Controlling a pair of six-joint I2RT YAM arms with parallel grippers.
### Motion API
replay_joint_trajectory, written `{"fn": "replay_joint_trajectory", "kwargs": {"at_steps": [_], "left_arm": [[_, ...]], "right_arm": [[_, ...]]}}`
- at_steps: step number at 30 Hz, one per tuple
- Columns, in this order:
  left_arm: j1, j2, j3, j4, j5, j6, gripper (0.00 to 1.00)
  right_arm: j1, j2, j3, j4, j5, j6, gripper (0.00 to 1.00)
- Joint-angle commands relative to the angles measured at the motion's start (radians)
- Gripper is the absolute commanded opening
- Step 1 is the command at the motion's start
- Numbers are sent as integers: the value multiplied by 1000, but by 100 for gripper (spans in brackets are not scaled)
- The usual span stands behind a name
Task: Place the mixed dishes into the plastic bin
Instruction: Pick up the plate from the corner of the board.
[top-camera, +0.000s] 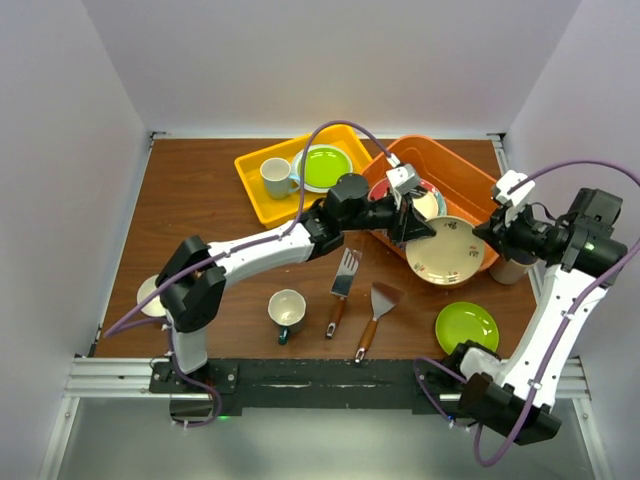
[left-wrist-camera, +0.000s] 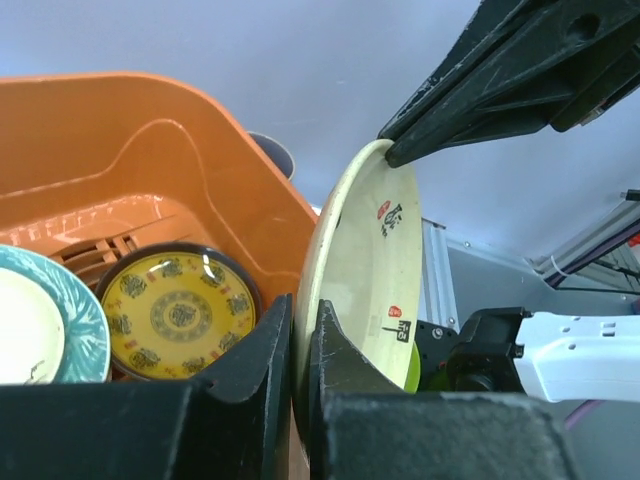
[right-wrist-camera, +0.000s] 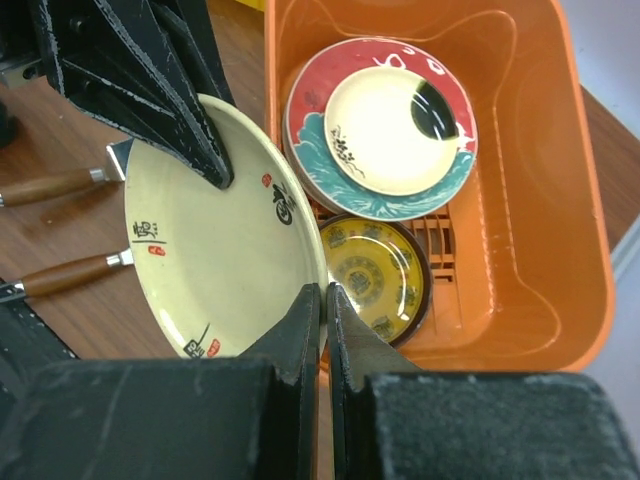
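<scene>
Above wooden table (top-camera: 200, 200), beside near rim of orange bin (top-camera: 470, 180): pinched cream plate (top-camera: 447, 252) by its edges, left gripper (top-camera: 420, 230) and right gripper (top-camera: 484, 234) both closed on it.

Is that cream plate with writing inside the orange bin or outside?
Outside. The left gripper and right gripper pinch the cream plate by its rim, beside the orange bin.

Lighting is bright, even and diffuse, from above. Shadows on the table (top-camera: 200, 200) are soft and short. A small glare spot sits on the yellow plate (left-wrist-camera: 180, 315). The left fingers (left-wrist-camera: 260, 370) render dark, with little detail.
</scene>
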Motion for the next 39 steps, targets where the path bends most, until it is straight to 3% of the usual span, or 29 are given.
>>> {"fn": "replay_joint_trajectory", "kwargs": {"at_steps": [1, 2, 4, 5, 9, 12, 20, 24, 28, 31, 39], "left_arm": [[-3, -102, -24, -54, -95, -8, 0], [1, -119, -42, -54, -112, -24, 0], [4, -176, -104, -39, -163, -62, 0], [4, -198, -130, -26, -178, -99, 0], [4, -322, -292, 64, -265, -180, 0], [4, -469, -461, 130, -331, -186, 0], [-6, -915, -832, 81, -529, -142, 0], [-11, -1046, -923, 57, -673, -180, 0], [-12, -1078, -972, 46, -756, -237, 0], [-14, -1084, -986, 47, -798, -266, 0], [-14, -1098, -1015, 57, -854, -288, 0]], "right_arm": [[36, 24, -23, -105, -84, 45, 0], [38, 38, -29, -105, -88, 47, 5], [47, 50, -48, -106, -101, 48, 27], [50, 53, -52, -106, -108, 48, 48], [62, 63, -74, -106, -113, 41, 84], [76, 50, -86, -106, -118, 38, 99], [215, 70, -146, -94, -167, 59, 99], [352, 89, -181, 41, -144, 233, 99], [595, 84, -212, 286, -37, 435, 99], [721, 101, -211, 357, 45, 496, 99], [841, 170, -197, 423, 83, 553, 99]]}}
